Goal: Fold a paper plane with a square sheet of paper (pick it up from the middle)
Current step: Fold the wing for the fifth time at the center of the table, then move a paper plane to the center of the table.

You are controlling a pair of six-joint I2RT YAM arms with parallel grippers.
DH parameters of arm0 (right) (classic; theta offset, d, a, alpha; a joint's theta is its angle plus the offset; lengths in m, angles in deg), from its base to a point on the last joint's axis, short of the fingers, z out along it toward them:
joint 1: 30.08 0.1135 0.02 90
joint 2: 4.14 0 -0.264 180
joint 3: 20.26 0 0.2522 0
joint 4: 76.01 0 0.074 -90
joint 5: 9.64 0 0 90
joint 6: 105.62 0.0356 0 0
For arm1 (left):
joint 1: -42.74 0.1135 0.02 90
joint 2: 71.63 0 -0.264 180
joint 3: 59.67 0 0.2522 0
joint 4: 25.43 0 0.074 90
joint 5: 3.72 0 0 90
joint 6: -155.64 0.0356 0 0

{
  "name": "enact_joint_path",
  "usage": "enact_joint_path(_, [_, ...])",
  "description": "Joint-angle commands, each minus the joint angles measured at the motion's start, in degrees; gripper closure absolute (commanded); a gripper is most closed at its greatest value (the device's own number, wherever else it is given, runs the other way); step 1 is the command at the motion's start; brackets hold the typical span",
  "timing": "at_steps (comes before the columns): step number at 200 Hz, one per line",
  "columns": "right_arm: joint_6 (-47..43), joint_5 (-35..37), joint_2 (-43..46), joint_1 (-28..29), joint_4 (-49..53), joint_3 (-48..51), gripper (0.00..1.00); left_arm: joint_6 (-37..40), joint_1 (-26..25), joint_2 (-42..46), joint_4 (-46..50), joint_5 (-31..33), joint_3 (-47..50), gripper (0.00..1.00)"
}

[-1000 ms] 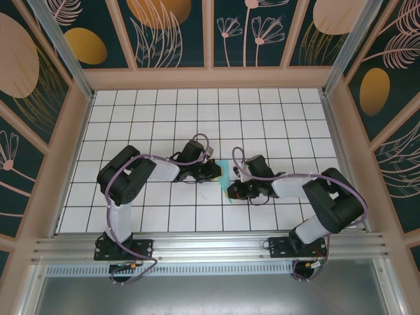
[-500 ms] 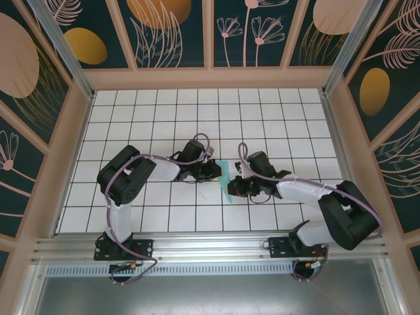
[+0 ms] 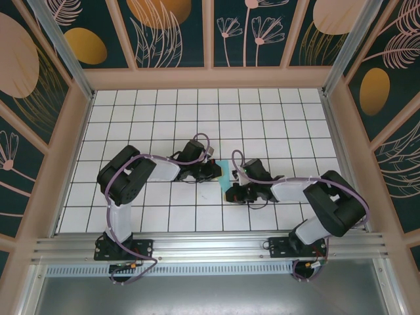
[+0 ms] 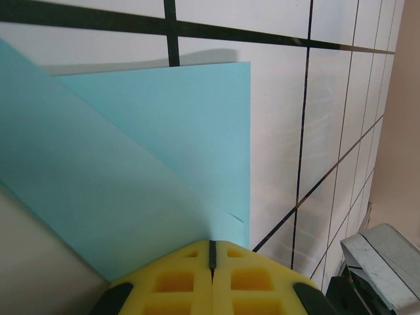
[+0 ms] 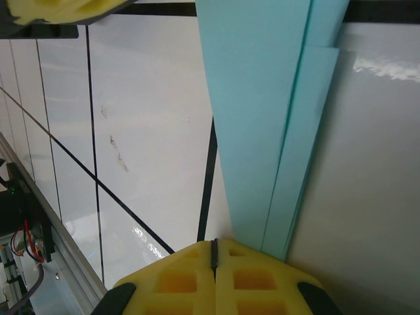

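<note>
The left gripper (image 4: 211, 257) and the right gripper (image 5: 214, 252) are each pinched shut on an opposite edge of the folded paper (image 3: 225, 172) at the middle of the table (image 3: 157, 118), probably so its layers cannot slip during creasing.

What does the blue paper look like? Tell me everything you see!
The blue paper is thin, plain turquoise, folded into overlapping layers with straight, sharp creases. It sits mid-table, lifted slightly off the white tiles, and casts a shadow. The left tool and right tool, both shut, seem to pinch it at opposite ends between yellow pads.
</note>
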State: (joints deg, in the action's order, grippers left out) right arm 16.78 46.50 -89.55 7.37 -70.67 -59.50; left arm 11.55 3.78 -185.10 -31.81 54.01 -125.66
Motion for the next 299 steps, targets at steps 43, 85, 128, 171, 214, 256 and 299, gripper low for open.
enact_joint_path(43, [1.61, 0.92, 4.61, -0.07, 8.65, 5.20, 0.93, 3.37, -0.15, -6.61, 7.30, 12.85, 1.42, 1.00])
enact_joint_path(85, [0.97, 8.69, 12.66, -2.43, 14.29, 0.73, 0.91, 3.61, -0.32, -4.00, 6.58, 11.89, 1.50, 1.00])
enact_joint_path(128, [3.30, 16.52, 14.27, -7.63, 12.83, -0.24, 0.85, 4.07, -0.28, 3.95, 7.28, 11.69, -0.14, 0.91])
enact_joint_path(171, [4.77, 16.06, 12.60, -8.40, 7.78, -1.86, 0.77, 4.57, -0.29, 13.34, 11.38, 16.50, 0.73, 0.71])
enact_joint_path(214, [4.84, 9.33, 6.49, -8.27, 1.00, -4.73, 0.67, 2.89, -0.25, 20.96, 12.33, 21.14, 6.00, 0.47])
enact_joint_path(256, [1.86, 7.23, -2.13, -7.50, 0.41, -10.96, 0.63, 1.88, -0.26, 20.94, 13.03, 21.11, 6.44, 0.44])
enact_joint_path(299, [0.78, 4.07, -7.42, -6.57, -1.24, -13.15, 0.63, 1.85, -0.31, 20.66, 13.29, 21.27, 5.99, 0.43])
